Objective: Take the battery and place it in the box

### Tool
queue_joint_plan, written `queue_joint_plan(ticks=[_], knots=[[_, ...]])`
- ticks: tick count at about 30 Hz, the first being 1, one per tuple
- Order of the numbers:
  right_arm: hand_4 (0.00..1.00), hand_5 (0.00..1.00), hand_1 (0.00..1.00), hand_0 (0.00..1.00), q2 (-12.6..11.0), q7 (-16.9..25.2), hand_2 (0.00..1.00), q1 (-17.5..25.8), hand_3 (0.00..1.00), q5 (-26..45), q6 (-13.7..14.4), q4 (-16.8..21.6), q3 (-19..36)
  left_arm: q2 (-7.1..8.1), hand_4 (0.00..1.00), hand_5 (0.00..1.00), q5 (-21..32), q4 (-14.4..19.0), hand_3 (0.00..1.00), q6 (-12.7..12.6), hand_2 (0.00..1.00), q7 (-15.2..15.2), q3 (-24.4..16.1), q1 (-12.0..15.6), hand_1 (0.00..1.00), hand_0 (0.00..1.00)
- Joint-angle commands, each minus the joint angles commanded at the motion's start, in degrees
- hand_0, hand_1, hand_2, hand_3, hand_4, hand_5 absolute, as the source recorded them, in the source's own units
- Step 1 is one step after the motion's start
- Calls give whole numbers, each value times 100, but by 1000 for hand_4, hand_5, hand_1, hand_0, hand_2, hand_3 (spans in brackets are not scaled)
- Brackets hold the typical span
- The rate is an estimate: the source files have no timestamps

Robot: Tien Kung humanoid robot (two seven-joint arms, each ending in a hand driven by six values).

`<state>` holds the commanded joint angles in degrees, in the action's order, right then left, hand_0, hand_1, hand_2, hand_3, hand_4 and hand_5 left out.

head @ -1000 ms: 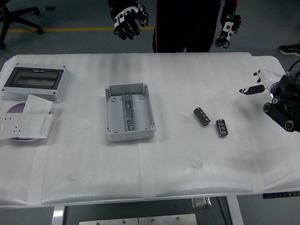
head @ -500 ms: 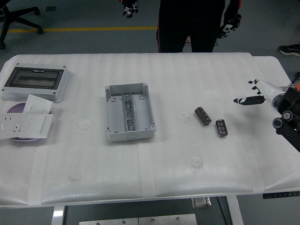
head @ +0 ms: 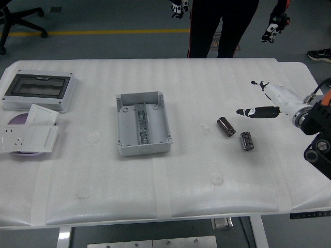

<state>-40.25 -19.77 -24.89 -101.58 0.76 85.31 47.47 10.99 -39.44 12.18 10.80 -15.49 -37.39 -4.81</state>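
Note:
Two dark cylindrical batteries lie on the white table right of centre: one (head: 226, 126) lies at a slant, the other (head: 246, 141) just right of it. The open grey box (head: 141, 123) sits at the table's centre-left, with a dark strip inside. My right hand (head: 261, 101) comes in from the right edge, fingers spread, holding nothing, a little up and right of the batteries and not touching them. My left arm is out of view.
A grey lid with a dark window (head: 39, 90) lies at the far left, with white socket plates (head: 28, 135) in front of it. A person in dark clothes (head: 222, 26) stands at the far side, gloved hands (head: 273, 28) off the table.
My right hand has moved left over the table toward the batteries. The person at the far side has shifted to the right. Batteries and box have not moved.

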Motion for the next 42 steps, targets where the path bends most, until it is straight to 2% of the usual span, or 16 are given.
queue_joint_plan(ticks=[1, 6, 7, 9, 22, 28, 36, 37, 42], knots=[[998, 626, 889, 998, -32, 3, 998, -6, 998, -101, 18, 31, -108, 2, 481, 369, -6, 1, 336, -1, 489, -3, -6, 0, 604, 377], [998, 626, 889, 998, -151, 2, 998, -125, 998, -604, 60, 18, -771, 6, 481, 369, -21, 6, 336, -6, 489, -10, -19, -8, 604, 377], [998, 620, 835, 998, -158, 4, 995, -147, 998, -651, 60, -1, -859, 5, 481, 367, -21, 7, 336, -5, 489, -9, -16, -11, 604, 377], [998, 620, 835, 998, -181, 20, 995, -207, 998, -755, 64, -63, -1090, 3, 481, 367, -19, 10, 336, -6, 489, -8, -10, -14, 604, 377], [998, 613, 802, 972, -385, 93, 962, -432, 998, -830, 98, -347, -1947, 36, 480, 366, -93, 17, 334, 5, 489, -24, -53, -5, 604, 376], [998, 614, 791, 955, -424, 89, 951, -517, 998, -832, 152, -319, -2188, 48, 479, 366, -87, 17, 334, 4, 489, -19, -47, -12, 605, 376], [998, 615, 780, 948, -461, 158, 938, -561, 998, -850, 391, -342, -2232, 62, 478, 367, -58, 15, 333, -8, 489, 9, -32, -15, 605, 376], [971, 521, 742, 887, -462, 174, 880, -561, 998, -848, 408, -357, -2246, 64, 476, 368, -59, 15, 333, -7, 489, 10, -34, -13, 605, 376], [971, 521, 742, 887, -464, 189, 880, -565, 998, -842, 402, -433, -2335, 76, 476, 368, -60, 16, 333, -7, 489, 9, -45, -9, 605, 376]])
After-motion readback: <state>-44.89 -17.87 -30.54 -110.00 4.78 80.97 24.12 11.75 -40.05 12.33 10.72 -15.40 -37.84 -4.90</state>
